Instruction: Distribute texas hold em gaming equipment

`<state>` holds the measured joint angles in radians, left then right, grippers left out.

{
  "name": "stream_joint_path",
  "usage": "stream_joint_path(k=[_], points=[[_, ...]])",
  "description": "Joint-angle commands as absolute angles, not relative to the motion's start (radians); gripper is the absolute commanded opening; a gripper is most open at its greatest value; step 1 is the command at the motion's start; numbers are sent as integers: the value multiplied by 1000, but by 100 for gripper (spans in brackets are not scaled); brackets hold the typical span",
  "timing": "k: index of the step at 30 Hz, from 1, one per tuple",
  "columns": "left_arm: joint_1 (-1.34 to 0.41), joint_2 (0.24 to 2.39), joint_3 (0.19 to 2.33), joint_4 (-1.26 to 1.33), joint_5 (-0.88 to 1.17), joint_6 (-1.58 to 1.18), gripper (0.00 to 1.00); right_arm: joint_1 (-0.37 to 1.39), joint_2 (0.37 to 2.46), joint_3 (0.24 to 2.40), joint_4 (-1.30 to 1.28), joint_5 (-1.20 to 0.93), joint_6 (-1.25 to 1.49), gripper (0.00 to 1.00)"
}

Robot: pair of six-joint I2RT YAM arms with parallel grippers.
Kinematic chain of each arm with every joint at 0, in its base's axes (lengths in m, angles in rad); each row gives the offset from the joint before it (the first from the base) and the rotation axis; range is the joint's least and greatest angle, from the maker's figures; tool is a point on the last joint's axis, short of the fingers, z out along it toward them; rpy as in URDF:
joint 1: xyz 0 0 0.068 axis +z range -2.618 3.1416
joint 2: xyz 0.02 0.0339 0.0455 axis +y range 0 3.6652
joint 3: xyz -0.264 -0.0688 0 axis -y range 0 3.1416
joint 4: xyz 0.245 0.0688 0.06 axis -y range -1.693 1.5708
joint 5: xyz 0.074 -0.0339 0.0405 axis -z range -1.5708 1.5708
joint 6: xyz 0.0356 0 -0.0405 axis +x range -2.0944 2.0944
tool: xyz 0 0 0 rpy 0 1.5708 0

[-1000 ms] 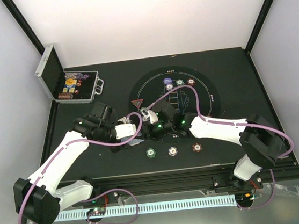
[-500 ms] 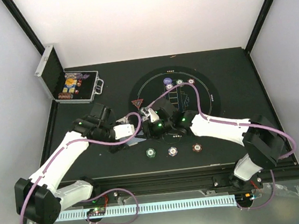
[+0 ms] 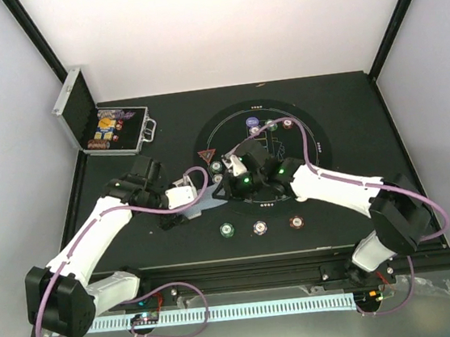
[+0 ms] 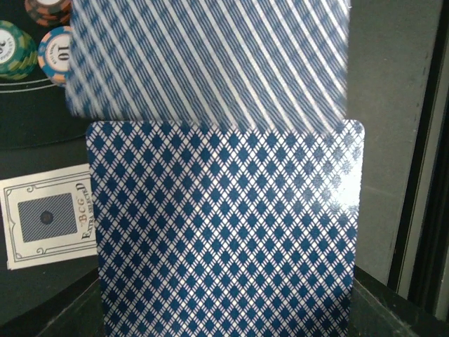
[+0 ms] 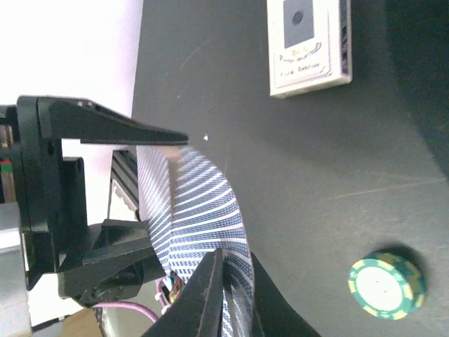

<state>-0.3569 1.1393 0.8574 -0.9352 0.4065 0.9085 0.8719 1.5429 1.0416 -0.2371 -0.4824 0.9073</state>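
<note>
the left hand [image 3: 192, 198] is clenched on a deck [image 4: 224, 239] of blue-backed cards, held out over the dark counter [image 3: 347, 98] just left of the round mat [image 3: 311, 138]. the right hand [image 5: 237, 270] meets it from the other side; its fingers are pinched on one card [image 5: 203, 203], which bows in a curve between the two hands, one end still at the deck. in the left wrist view that card is a blurred band of stripes above the sharp diamond pattern of the deck.

a card box [image 5: 309, 45] lies flat on the counter beyond the hands, apart from both.

three chips sit in a row on the counter near the arms' side: a green chip [image 3: 228, 229], a white chip [image 3: 260, 227] and a red chip [image 3: 296, 221], each well apart from the next. at the far side of the mat is a close cluster of chips [image 3: 269, 124] – blue, green, red and white. one more green one [image 3: 217, 167] lies near the mat's left rim, beside a triangle marker [image 3: 206, 155].

the metal case [image 3: 111, 129] stands open at the far left corner, with more chips inside.
</note>
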Motion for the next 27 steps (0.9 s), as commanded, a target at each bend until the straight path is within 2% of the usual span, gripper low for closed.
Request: stream_joint_path(k=[1, 8, 23, 27], points=[[-321, 1144, 864, -947, 405, 955, 2, 801, 1507, 1074, -273, -516, 863, 8], [-304, 1150, 881, -984, 395, 973, 2, 673, 1655, 1204, -308, -603, 782, 6], [-304, 1086, 908, -1061, 413, 948, 2, 554, 2473, 2102, -583, -660, 684, 5], [-304, 1072, 893, -1063, 407, 950, 1, 529, 2524, 2155, -610, -644, 678, 5]])
